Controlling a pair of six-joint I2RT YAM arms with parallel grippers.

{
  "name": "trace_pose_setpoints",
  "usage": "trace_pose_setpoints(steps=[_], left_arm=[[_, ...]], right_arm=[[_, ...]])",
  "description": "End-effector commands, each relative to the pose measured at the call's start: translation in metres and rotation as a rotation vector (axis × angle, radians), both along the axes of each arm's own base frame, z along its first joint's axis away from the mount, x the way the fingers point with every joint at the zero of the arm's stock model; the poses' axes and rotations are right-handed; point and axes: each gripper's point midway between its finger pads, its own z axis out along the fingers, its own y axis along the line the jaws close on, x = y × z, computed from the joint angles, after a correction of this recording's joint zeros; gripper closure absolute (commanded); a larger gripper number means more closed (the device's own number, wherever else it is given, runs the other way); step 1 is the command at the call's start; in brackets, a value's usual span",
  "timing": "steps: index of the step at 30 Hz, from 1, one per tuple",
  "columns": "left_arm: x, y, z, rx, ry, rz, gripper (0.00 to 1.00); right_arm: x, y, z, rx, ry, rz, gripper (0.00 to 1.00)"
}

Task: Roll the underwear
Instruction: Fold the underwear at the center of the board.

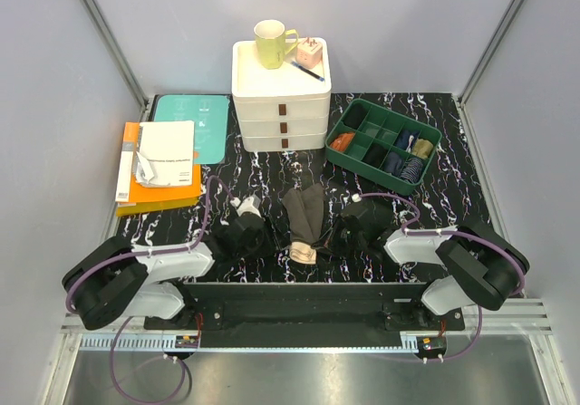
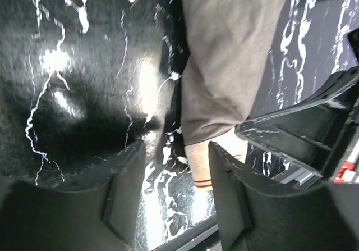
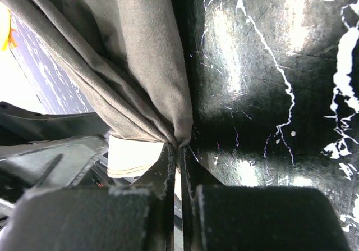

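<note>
The dark olive-brown underwear (image 1: 304,216) lies bunched into a narrow strip at the table's near middle, its beige waistband (image 1: 304,253) toward the arms. My left gripper (image 1: 265,240) is open and empty just left of it. In the left wrist view the cloth (image 2: 230,65) and waistband (image 2: 203,164) lie just beyond the gap of that gripper (image 2: 176,164). My right gripper (image 1: 334,236) is shut on the cloth's right edge. In the right wrist view this gripper (image 3: 180,150) pinches the gathered fabric (image 3: 129,54) next to the waistband (image 3: 132,155). The black underwear is not in view.
A white drawer unit (image 1: 281,106) with a green mug (image 1: 272,43) stands at the back. A green divided tray (image 1: 421,131) holding sock bundles sits back right. Books and papers (image 1: 159,165) lie at the left. The table (image 1: 453,197) is black marble-patterned.
</note>
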Motion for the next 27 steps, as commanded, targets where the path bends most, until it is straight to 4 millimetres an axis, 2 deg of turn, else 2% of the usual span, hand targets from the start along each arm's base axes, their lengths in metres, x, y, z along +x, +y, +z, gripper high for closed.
trace_pose_setpoints(steps=[1, 10, 19, 27], left_arm=[[0.001, -0.014, 0.008, -0.084, -0.010, -0.023, 0.51], [-0.003, -0.016, 0.001, -0.096, 0.008, -0.028, 0.50], [0.005, -0.013, 0.007, -0.122, -0.018, 0.025, 0.49], [0.010, -0.021, 0.012, -0.164, -0.030, 0.035, 0.49]], right_arm=[[-0.018, -0.024, -0.033, -0.131, 0.075, 0.009, 1.00], [-0.018, -0.023, -0.033, -0.128, 0.076, 0.008, 1.00], [-0.018, -0.023, -0.032, -0.126, 0.074, 0.008, 1.00], [-0.018, -0.022, -0.033, -0.125, 0.076, 0.013, 1.00]])
